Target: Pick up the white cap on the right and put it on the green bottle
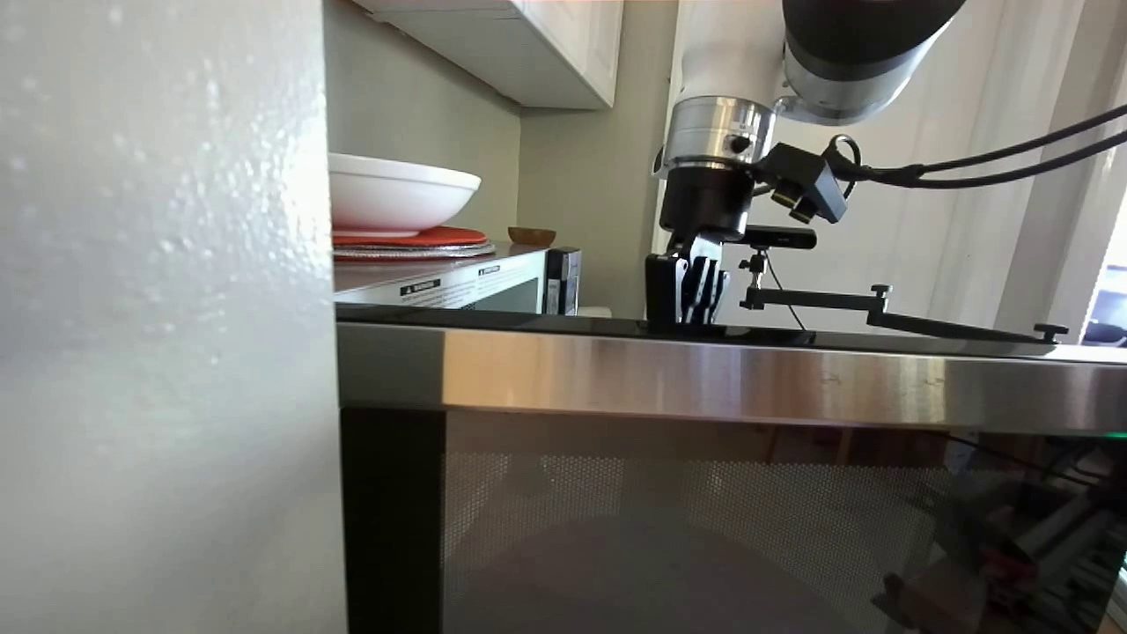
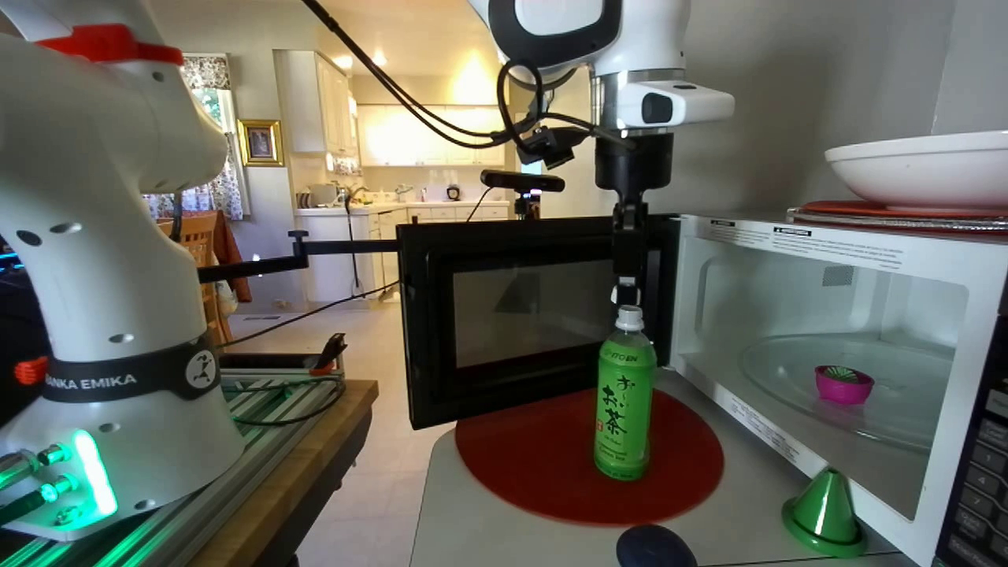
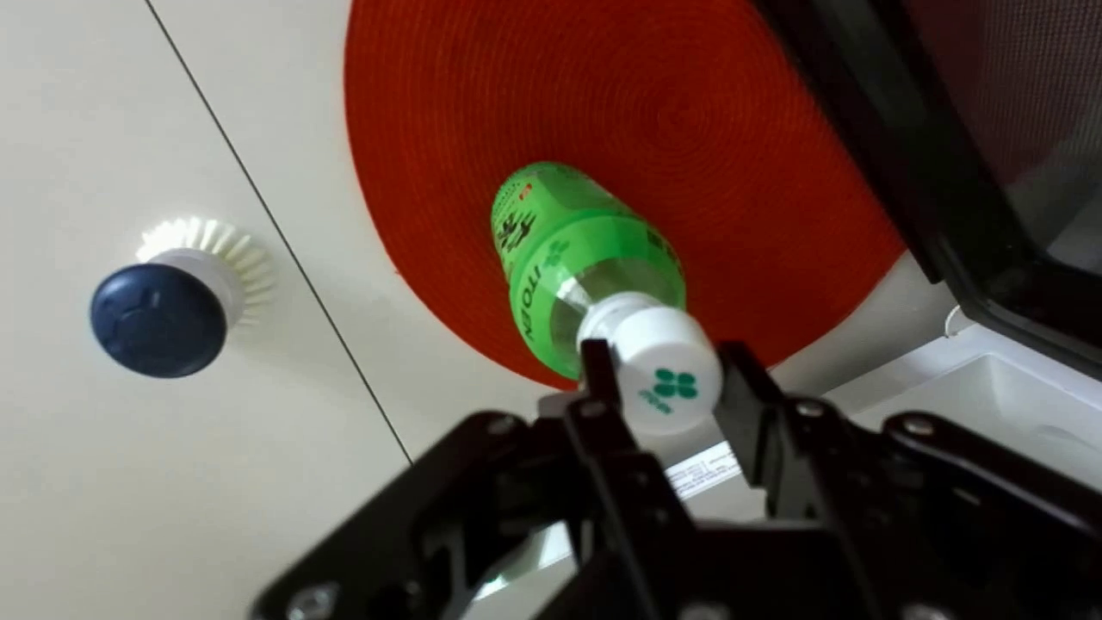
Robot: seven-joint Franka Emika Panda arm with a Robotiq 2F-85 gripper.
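Note:
The green bottle stands upright on a round red mat in front of the open microwave. Its white neck points up. My gripper hangs straight above the bottle, fingers down. In the wrist view the gripper is shut on the white cap, which shows a green clover print. The cap also shows in an exterior view, just above the neck. Whether it touches the neck I cannot tell. The bottle lies behind the cap in the wrist view. In an exterior view the microwave door hides the fingertips and bottle.
The open microwave door stands close behind the gripper and bottle. The microwave is beside them, with a small pink bowl inside. A green cone and a dark-blue-handled brush sit on the counter.

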